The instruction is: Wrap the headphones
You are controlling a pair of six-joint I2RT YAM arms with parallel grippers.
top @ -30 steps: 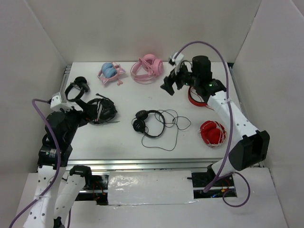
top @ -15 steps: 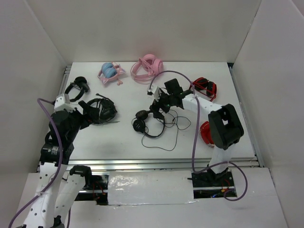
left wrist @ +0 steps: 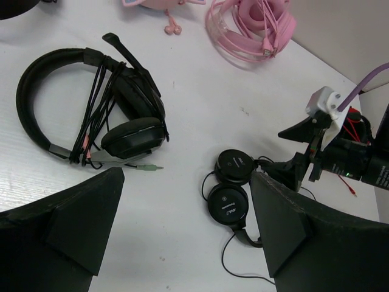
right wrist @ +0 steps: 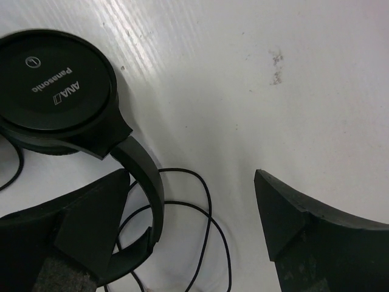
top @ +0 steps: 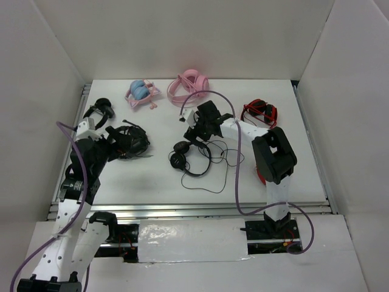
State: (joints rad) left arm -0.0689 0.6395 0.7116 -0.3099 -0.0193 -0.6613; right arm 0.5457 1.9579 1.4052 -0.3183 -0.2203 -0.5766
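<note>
The headphones [top: 189, 159] lie mid-table, slim and black, with two flat round earcups [left wrist: 228, 204] side by side and a thin cable [top: 226, 159] in loose loops to their right. My right gripper [top: 193, 135] hovers low over their far side, open. In the right wrist view the headband [right wrist: 144, 182] lies just inside the left finger [right wrist: 91, 225] and cable loops [right wrist: 206, 225] cross the gap of the right gripper [right wrist: 194, 213]. My left gripper [top: 115, 136] stands open well to the left; in its own view the left gripper [left wrist: 185, 225] has the slim black headphones showing between its fingers.
A bulky black headset with a microphone boom [top: 130, 143] lies by the left gripper, and a small black pair [top: 97, 112] sits behind it. Pink headphones [top: 188, 88], a blue-and-pink pair [top: 141, 92] and red headphones [top: 260, 113] lie along the back. White walls enclose the table.
The right arm has swung from the back right down and left onto the headphones' far side. The left gripper has come down slightly.
</note>
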